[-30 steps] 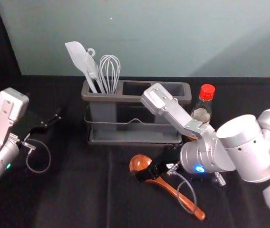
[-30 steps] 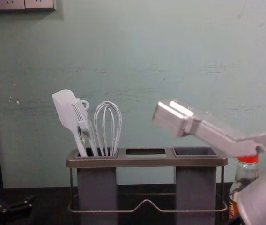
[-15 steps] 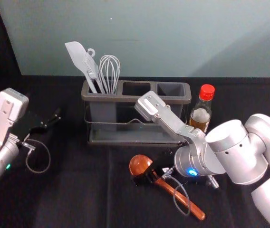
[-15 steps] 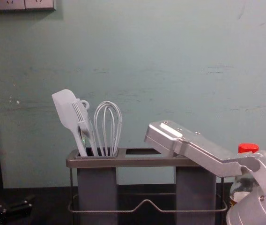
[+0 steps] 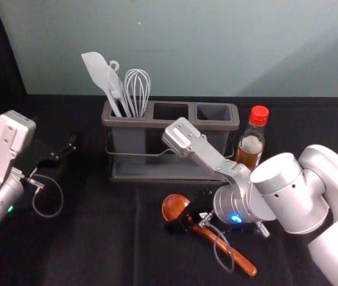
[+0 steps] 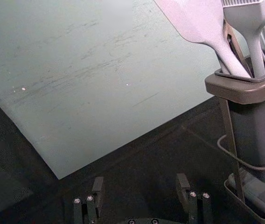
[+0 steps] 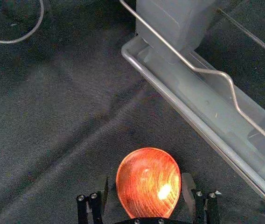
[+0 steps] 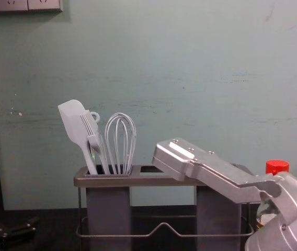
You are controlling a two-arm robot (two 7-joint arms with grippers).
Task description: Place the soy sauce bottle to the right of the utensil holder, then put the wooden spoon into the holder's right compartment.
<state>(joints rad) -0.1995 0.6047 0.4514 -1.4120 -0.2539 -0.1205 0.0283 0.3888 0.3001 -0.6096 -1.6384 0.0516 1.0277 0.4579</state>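
Hanging at the left of the desk [image 5: 97,244], my left tool [image 6: 140,179] is spread with nothing between its fingers, and it seems to have no part in this step.

Next comes the holder [image 5: 169,124], with the spatula [image 5: 97,68], brush [image 5: 115,83] and whisk [image 5: 138,89] in its left compartment. They stand well apart from the right compartment [image 5: 213,113], so I judge I can come down there without brushing them. A wire rail [image 8: 138,236] runs across the holder's front; I should lift high before moving in over the rim.

The spoon [image 5: 174,205] lies in front of the holder, its handle slanting toward my near right. Picking it up is, I take it, the step in hand. My right tool [image 7: 145,178] is spread around its bowl; whether the pads touch it, I cannot tell. Next I need to close evenly, raise the spoon and aim the handle down into the right compartment.

Farthest right of these, the bottle [image 5: 250,149] stands upright just beside the holder, so that part looks done. My right arm [image 5: 294,190] passes near it; swinging outward as I lift could knock it.
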